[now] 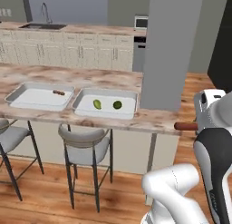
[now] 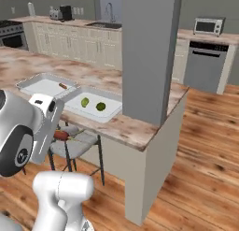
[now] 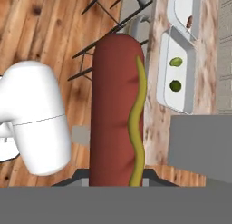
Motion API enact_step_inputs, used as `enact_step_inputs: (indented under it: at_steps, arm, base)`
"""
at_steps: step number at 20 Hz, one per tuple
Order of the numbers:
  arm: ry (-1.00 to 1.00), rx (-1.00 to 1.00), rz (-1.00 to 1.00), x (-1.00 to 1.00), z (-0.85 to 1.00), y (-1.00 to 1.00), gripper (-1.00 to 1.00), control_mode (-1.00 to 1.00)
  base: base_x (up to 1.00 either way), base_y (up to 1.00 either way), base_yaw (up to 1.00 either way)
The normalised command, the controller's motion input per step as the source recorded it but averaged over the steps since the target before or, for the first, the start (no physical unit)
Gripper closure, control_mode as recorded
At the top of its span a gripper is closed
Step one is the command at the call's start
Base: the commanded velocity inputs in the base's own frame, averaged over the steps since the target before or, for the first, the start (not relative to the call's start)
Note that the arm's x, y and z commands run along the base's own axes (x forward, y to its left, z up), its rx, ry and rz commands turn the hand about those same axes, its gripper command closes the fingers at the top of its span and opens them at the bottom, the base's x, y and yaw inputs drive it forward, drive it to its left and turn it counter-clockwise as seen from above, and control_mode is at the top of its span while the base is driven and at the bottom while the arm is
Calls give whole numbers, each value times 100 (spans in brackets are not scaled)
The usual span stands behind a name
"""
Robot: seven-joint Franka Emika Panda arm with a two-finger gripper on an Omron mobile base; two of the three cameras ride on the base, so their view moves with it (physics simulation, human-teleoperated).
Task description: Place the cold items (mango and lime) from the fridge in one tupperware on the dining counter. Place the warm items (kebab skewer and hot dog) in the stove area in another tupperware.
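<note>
The marbled dining counter [image 1: 54, 75] bears two pale grey tupperware trays side by side: the left tray [image 1: 27, 100] and the right tray [image 1: 129, 110], apparently just apart. Wooden floor [image 1: 45, 191] lies below, carrying grey stools [image 1: 84, 148].

I see the hot dog [image 3: 117, 109], reddish-brown with a yellow mustard line, held level. Mango [image 1: 97, 104] and lime [image 1: 117, 104] lie in one tupperware [image 1: 105, 112]; a kebab skewer [image 1: 58, 92] lies in another tupperware [image 1: 27, 100] at 9 o'clock.

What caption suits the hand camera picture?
Gripper shut on a hot dog, beside the dining counter with its two tupperware trays.
</note>
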Motion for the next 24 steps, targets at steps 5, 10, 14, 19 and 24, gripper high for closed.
enact_step_inputs:
  at_steps: [5,10,14,19,24]
  arm:
    - [0,0,0,0,0,0,100,100]
    - [0,0,0,0,0,0,100,100]
    - [0,0,0,0,0,0,100,100]
    - [0,0,0,0,0,0,100,100]
    - [0,0,0,0,0,0,100,100]
  base:
    - [0,100,-26]
    - [1,100,-28]
    - [9,99,-26]
    - [9,83,-27]
    - [16,51,-24]
